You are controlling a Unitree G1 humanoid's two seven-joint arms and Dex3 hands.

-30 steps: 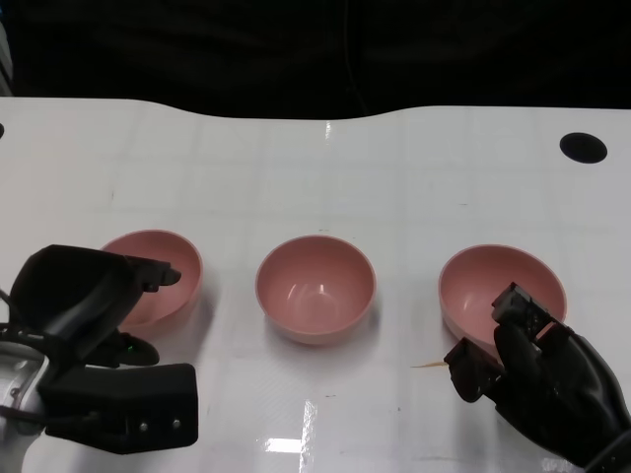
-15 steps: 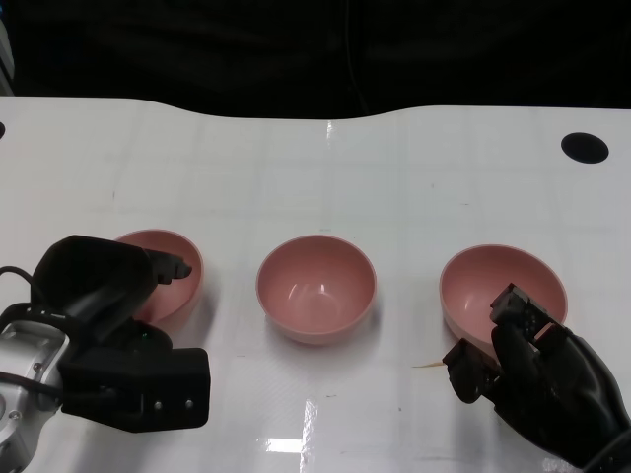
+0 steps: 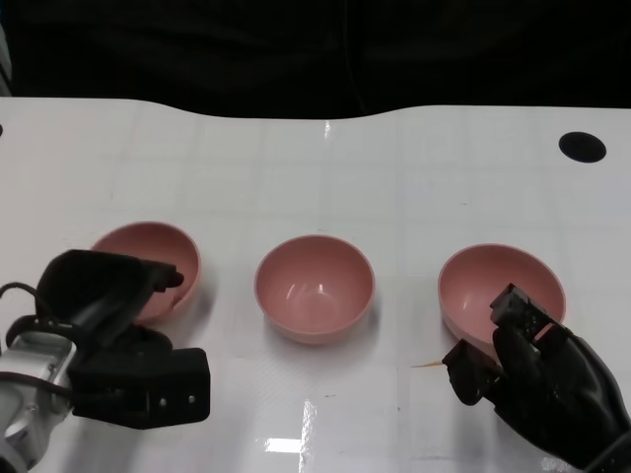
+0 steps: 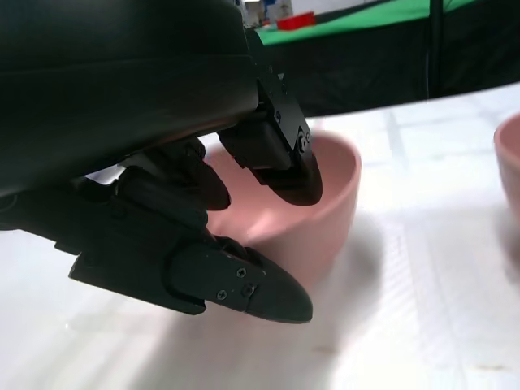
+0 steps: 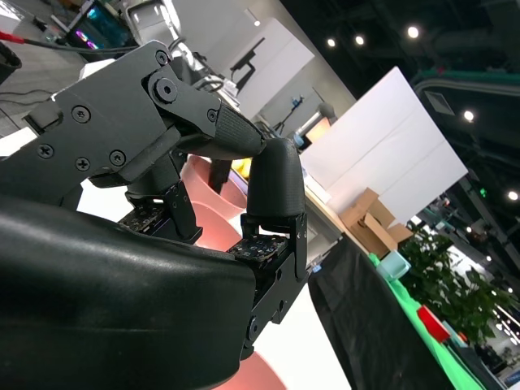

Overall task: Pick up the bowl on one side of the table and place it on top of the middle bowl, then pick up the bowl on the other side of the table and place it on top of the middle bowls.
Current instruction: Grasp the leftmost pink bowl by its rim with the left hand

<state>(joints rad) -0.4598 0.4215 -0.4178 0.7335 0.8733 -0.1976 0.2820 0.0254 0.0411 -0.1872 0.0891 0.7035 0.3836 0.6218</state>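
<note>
Three pink bowls stand in a row on the white table [image 3: 315, 177]. My left hand [image 3: 113, 330] is at the near rim of the left bowl [image 3: 148, 254]. In the left wrist view a fingertip [image 4: 284, 166] hooks inside this bowl [image 4: 333, 195] while the thumb [image 4: 244, 288] lies against its outer wall, so the rim is between them. The middle bowl [image 3: 315, 286] sits alone; its edge [image 4: 510, 154] shows in the left wrist view. My right hand [image 3: 537, 374] hovers by the near rim of the right bowl [image 3: 503, 281], fingers half bent and holding nothing.
A black round hole [image 3: 582, 147] marks the table's far right. The table's far edge [image 3: 315, 116] curves in at the middle, with darkness beyond. A thin pale sliver [image 3: 429, 366] lies near my right hand.
My left hand has moved in on the left bowl's near rim; the bowl has shifted slightly away and to the left. The right hand and the other bowls are unmoved.
</note>
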